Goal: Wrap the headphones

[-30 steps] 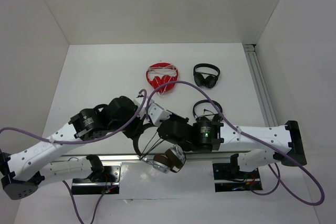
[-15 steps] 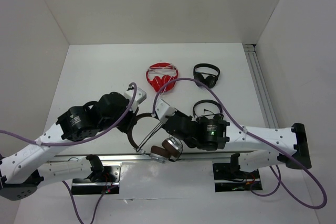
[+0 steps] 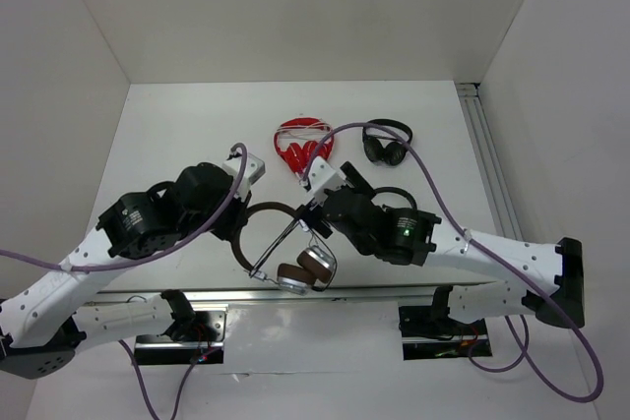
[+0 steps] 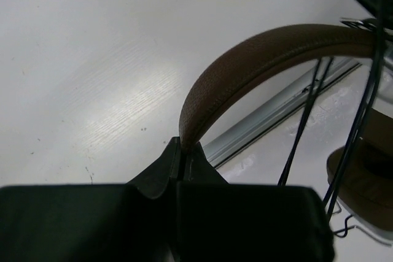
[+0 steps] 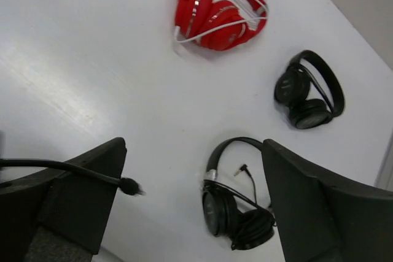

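white-walled bench [image 3: 177, 135]. the headphones [image 3: 305, 270] are near its front edge between the arms, left jaws clamped on the brown headband [image 4: 245, 59]; right jaws wide apart, the thin cable [image 5: 67, 167] running past one finger.

You have open white tabletop [image 3: 177, 135] across the far left. In the far middle, the red headphones wrapped in white cord [image 3: 303, 145] block the way. A small black pair [image 3: 386, 140] lies just to their right, and another black pair [image 5: 236, 213] nearer. The thin dark cable [image 4: 305, 121] of the brown-banded silver headphones [image 4: 258, 50] crosses the near middle.
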You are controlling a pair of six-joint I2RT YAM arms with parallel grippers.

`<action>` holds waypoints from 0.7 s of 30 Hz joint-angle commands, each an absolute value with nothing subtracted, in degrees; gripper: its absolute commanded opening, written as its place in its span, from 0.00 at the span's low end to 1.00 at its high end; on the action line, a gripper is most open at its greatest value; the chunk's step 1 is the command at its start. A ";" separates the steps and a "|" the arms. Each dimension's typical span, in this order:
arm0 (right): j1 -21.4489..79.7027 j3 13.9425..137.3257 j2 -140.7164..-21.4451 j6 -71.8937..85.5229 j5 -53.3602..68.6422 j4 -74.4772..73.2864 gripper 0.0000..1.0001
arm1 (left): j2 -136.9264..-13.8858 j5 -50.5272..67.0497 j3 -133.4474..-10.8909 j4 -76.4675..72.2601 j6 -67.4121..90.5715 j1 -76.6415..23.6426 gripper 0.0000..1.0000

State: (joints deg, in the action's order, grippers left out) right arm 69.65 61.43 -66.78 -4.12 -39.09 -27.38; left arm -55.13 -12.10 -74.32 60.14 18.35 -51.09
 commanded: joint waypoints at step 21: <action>55.55 68.03 -65.05 14.14 -42.81 -37.61 1.00 | -66.77 -6.68 -75.24 47.82 22.05 -16.98 0.00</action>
